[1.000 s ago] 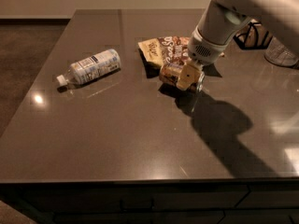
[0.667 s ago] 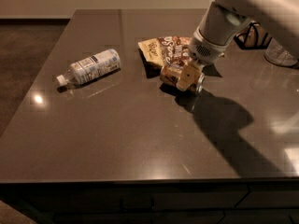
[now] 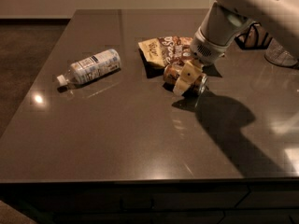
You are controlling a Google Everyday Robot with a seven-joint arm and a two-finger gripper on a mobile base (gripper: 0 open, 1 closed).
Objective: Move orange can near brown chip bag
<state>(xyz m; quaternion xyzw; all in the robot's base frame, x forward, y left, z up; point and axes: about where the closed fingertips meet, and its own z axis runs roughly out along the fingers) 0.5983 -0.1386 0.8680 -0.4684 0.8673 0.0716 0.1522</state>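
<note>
The orange can (image 3: pixel 174 73) lies on its side on the dark table (image 3: pixel 117 134), just in front of the brown chip bag (image 3: pixel 161 50) and touching or nearly touching its near edge. My gripper (image 3: pixel 188 77) reaches down from the upper right and is open at the can, with one tan finger (image 3: pixel 183 80) across the can's front. The can's silver end (image 3: pixel 202 86) points right. The bag lies flat, and its right end is hidden behind my wrist.
A clear plastic bottle (image 3: pixel 88 66) with a white label lies on its side at the left. A dark object (image 3: pixel 252 36) and a glass item (image 3: pixel 282 55) stand at the far right behind my arm. The table's front edge runs along the bottom.
</note>
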